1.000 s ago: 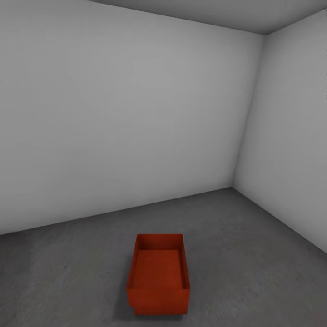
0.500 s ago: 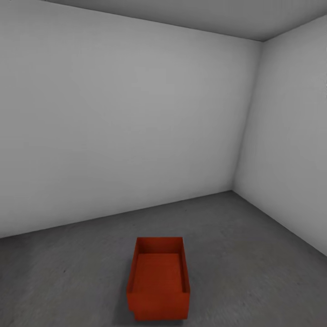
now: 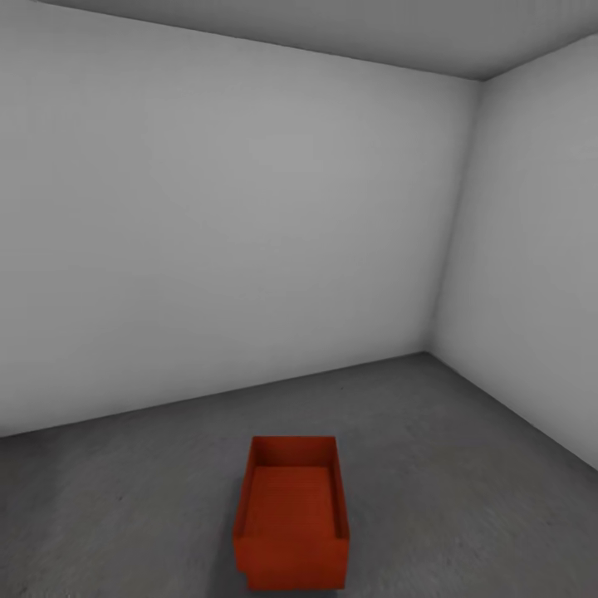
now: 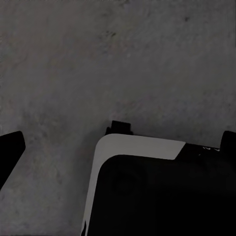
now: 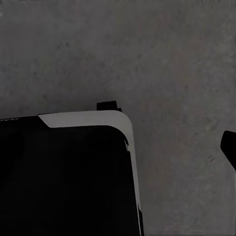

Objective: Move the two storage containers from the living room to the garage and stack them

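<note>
Storage container (image 3: 291, 519), orange-red and open-topped, sits upright on top of a second one like it on the grey concrete floor (image 3: 465, 482) of the garage, low in the head view and just ahead of the robot. Its inside is bare, its ribbed walls faintly textured, and nothing is stacked in or on it. The stack stands well apart from both walls, out on open concrete.

Judging by that, the job looks done: both bins are down, one stacked on the other. The second bin is already there, under this one, so no stacking is, I think, left to do.

Each wrist view looks down at mottled dark concrete (image 4: 98, 64) past a black body part with a pale rounded edge (image 4: 142, 145). Dark slivers at the margins of those views may be fingertips of the claws, but too little shows: whether the left or the right claw is released or clenched, I cannot tell. Nothing orange-red appears in either wrist view.

Plain white walls (image 3: 232, 232) meet in a corner at the right, under a grey ceiling (image 3: 399, 33).
</note>
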Controlling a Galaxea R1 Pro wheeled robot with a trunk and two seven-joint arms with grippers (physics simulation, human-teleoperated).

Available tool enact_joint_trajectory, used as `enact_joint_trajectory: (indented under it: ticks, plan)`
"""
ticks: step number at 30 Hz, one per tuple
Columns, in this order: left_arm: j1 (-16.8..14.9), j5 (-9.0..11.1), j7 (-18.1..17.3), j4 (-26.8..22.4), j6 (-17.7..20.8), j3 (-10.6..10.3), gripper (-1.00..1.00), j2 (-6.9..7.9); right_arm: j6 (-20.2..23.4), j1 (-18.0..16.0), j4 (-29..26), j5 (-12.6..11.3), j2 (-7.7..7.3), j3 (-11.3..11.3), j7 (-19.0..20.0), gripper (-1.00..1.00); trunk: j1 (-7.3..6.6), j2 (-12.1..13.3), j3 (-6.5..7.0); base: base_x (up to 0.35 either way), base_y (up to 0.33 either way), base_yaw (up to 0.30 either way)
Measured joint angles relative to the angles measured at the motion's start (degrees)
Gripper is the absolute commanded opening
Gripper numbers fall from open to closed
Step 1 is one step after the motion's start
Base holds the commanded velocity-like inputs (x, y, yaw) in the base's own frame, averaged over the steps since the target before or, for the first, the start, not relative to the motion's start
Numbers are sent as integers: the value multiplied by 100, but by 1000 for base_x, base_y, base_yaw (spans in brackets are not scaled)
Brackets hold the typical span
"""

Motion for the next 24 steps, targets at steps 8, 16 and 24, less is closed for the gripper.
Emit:
enact_joint_trajectory:
  ticks: [8,16,24]
  plan:
    - [-1,1,0,1,0,0,100,0,-2,1,-1,-4,1,6,-1,100,0,0,17,0,0,165]
    - [-1,0,0,2,-1,0,100,0,-2,1,-2,-21,13,7,-4,100,0,0,61,0,0,11]
    - [1,0,0,2,-1,0,100,0,-2,1,-2,-22,19,7,-4,100,0,-1,134,0,0,0]
